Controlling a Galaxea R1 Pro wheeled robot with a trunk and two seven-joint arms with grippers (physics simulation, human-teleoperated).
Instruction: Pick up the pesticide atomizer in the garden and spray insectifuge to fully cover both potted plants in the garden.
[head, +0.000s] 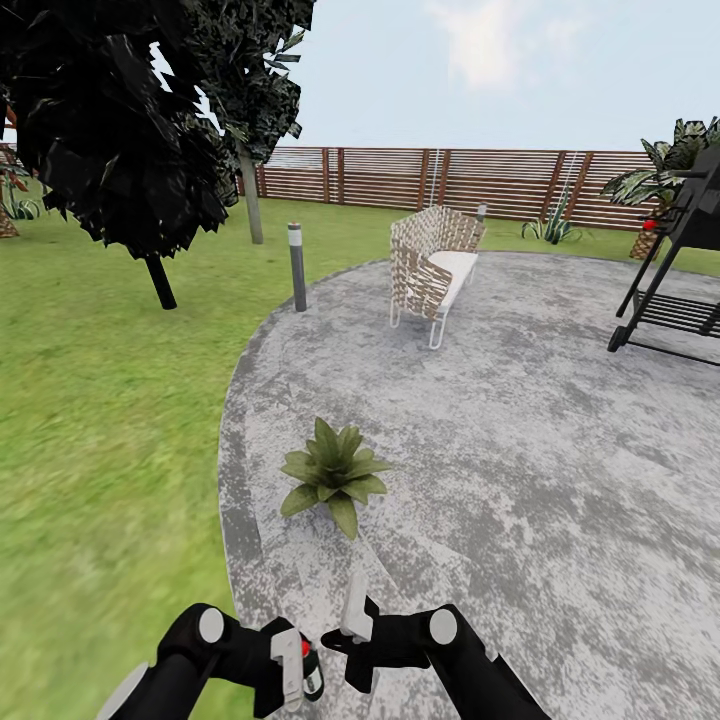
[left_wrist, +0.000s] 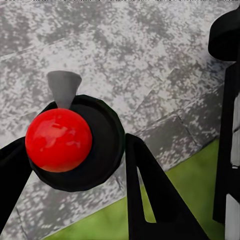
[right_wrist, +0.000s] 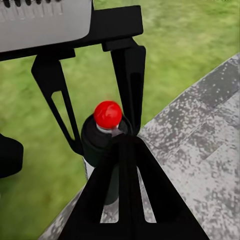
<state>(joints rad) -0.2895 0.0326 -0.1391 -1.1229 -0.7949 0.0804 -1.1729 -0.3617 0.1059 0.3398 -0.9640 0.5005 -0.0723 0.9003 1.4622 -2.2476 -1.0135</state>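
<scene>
From the head camera, a low potted plant (head: 335, 472) with broad pointed green leaves sits on the round grey paved patio (head: 520, 450), ahead of both arms. The left gripper (head: 297, 668) is clamped on the dark atomizer (head: 311, 672).

The left wrist camera shows the bottle's red knob (left_wrist: 58, 140) and grey nozzle (left_wrist: 64, 87) from above.

The right wrist camera shows the right gripper (right_wrist: 125, 165) with fingers together, empty, before the bottle (right_wrist: 100, 145).
</scene>
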